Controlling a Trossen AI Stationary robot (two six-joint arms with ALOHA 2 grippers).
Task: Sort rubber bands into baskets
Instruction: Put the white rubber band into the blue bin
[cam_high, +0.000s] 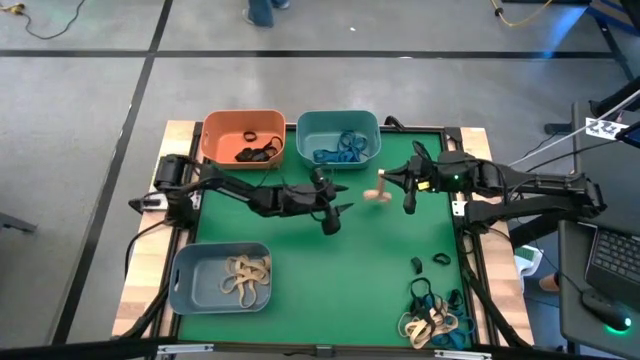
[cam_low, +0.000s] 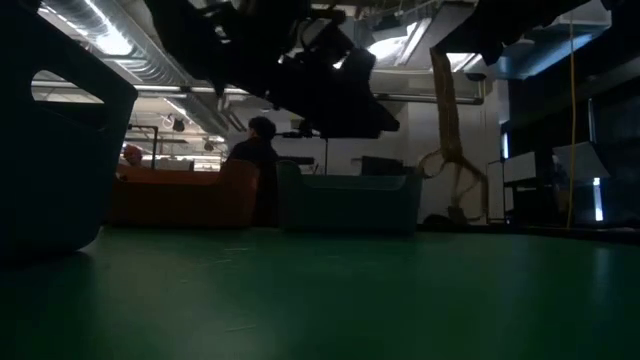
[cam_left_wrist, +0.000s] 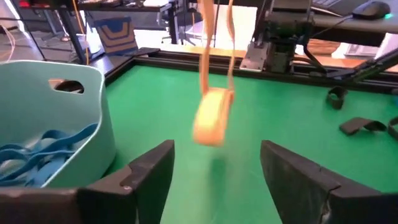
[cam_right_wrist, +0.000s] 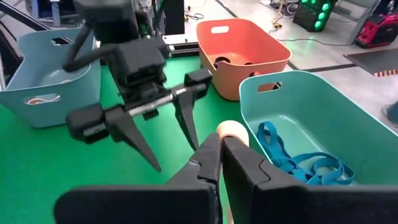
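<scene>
Jaws: right gripper (cam_right_wrist: 219, 144) pressed together on a tan band (cam_high: 378, 193), which hangs from it mid-table, just below the teal basket (cam_high: 372, 128). Left gripper (cam_left_wrist: 216, 163) jaws spread wide, facing the band, not touching it.

Risk (judgement): handover looks underway. If right lets go before left closes, band drops to table (cam_high: 300, 290). It dangles and looks blurred in left wrist view, prob. swinging, so left may close on air or catch one strand only.

Band: thin tan loop, limp, bunched at lower end. Tan ones belong w/ grey-blue basket (cam_high: 180, 290), near front-left corner; orange basket (cam_high: 210, 130) holds black, teal holds blue. Unsorted pile (cam_high: 432, 318) front-right.
</scene>
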